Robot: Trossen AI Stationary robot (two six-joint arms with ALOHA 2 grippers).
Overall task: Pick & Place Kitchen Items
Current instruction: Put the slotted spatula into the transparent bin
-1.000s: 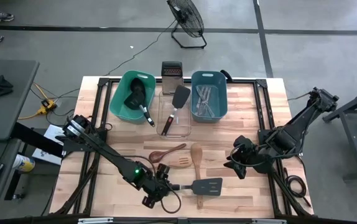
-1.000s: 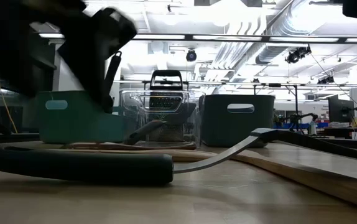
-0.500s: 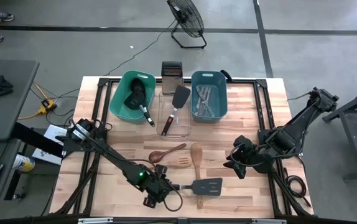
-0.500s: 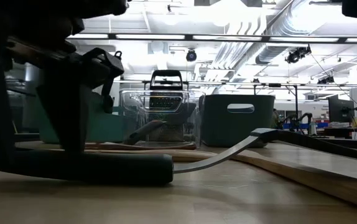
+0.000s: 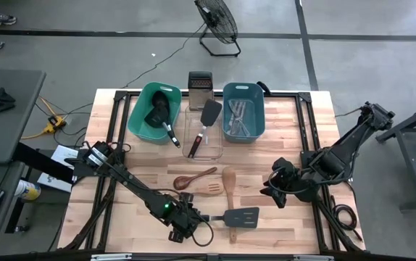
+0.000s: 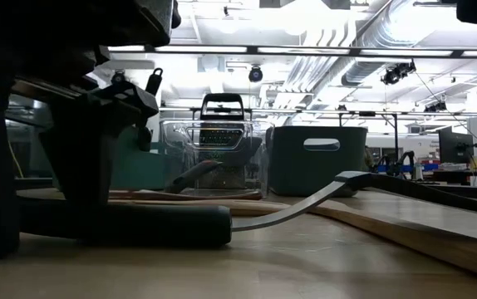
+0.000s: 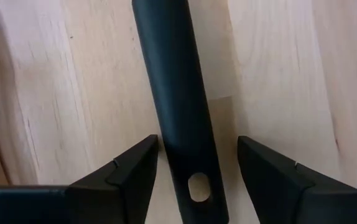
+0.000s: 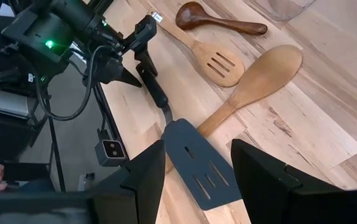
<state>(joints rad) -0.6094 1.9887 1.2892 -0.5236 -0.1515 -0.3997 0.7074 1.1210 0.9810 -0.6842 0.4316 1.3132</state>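
Seen from above, a slatted wooden table [image 5: 295,116] on grey floor, teal tub [image 5: 139,119] holding a black ladle [image 5: 161,114], blue tub [image 5: 243,112] holding pale utensils; at table height, left end effector [image 6: 47,224] down around the black turner [image 6: 139,223]; at the left wrist, fingers [image 7: 125,177] wide astride that handle; right end effector [image 5: 272,190] parted, idle at the table's right.

Left wrist view: the black turner handle [image 7: 177,118] between the left pincer [image 7: 194,180] fingers runs off the frame edge ahead of the pincer; its blade is not visible there. Both fingers are cut off at their bases.

Low view: the left pincer's dark bulk [image 6: 64,124] hides the handle's near end and most of the teal tub [image 6: 135,170] behind it.

High view: contents of the blue tub [image 5: 243,112], well beyond the right pincer [image 5: 275,190], are too small to identify.
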